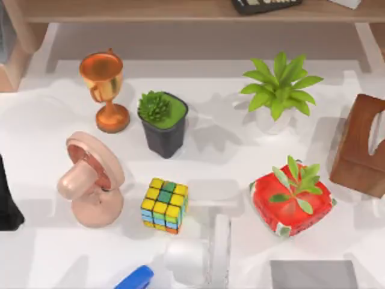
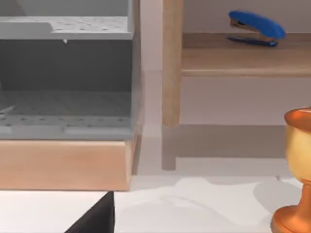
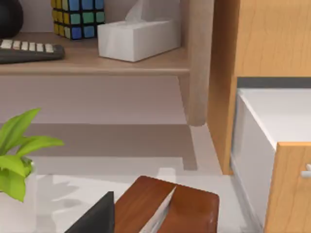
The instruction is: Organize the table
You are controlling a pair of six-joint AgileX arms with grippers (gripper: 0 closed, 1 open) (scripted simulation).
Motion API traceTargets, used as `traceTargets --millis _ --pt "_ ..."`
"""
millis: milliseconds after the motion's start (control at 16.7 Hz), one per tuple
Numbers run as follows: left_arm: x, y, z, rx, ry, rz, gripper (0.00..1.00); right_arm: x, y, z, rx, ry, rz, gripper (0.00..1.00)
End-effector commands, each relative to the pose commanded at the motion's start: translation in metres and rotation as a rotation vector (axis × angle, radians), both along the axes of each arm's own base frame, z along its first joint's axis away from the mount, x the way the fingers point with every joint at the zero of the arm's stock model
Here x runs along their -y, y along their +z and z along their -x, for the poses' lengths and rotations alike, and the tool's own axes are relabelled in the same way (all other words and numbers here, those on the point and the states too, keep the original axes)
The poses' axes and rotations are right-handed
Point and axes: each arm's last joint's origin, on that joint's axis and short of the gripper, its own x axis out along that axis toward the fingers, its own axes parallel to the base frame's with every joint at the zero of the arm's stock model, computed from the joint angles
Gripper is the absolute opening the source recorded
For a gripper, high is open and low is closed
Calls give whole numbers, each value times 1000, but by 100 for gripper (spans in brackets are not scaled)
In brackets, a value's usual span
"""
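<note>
1. Because the bench (image 1: pixel 228 150) carries many things set close together, any reach across it risks a knock. The trophy (image 1: pixel 103 84) near the far left corner stands tall on a narrow stem, just beside the dark succulent pot (image 1: pixel 163 123), and I judge it would tip easily.
2. The puzzle cube (image 1: pixel 164 206) sits toward the near edge, next to the pink fan (image 1: pixel 90 180). A careless descent there could brush the fan's head.
3. The left gripper (image 2: pixel 97 218) waits at the bench's left edge, and the right gripper (image 3: pixel 97 218) waits at the right edge by the brown tissue box (image 1: pixel 364 147). Whether either is released or clenched, I cannot tell, so closing on the wrong thing is a risk.
4. From above, the bench layout is plain but the shelf's contents are mostly cropped. The left wrist view shows a blue stapler (image 2: pixel 256 26) on the shelf. The right wrist view shows a second cube (image 3: pixel 77 17) and a white tissue box (image 3: pixel 138 36) there, likely matching places for the bench's things.
</note>
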Motion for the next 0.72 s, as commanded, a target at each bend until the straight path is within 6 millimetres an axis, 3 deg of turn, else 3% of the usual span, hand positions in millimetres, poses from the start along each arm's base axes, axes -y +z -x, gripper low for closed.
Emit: traceTargets --millis 180,360,540,720 --pt "0 0 0 0 0 0 100 0 2 0 -5 0 1 100" --pt "0 0 0 0 0 0 100 1 20 -1 -55 -5 10 100" --pt "0 0 0 0 0 0 100 4 57 -10 -159 -25 31 100" --pt "0 0 0 0 0 0 100 10 103 -34 -311 -58 60 100"
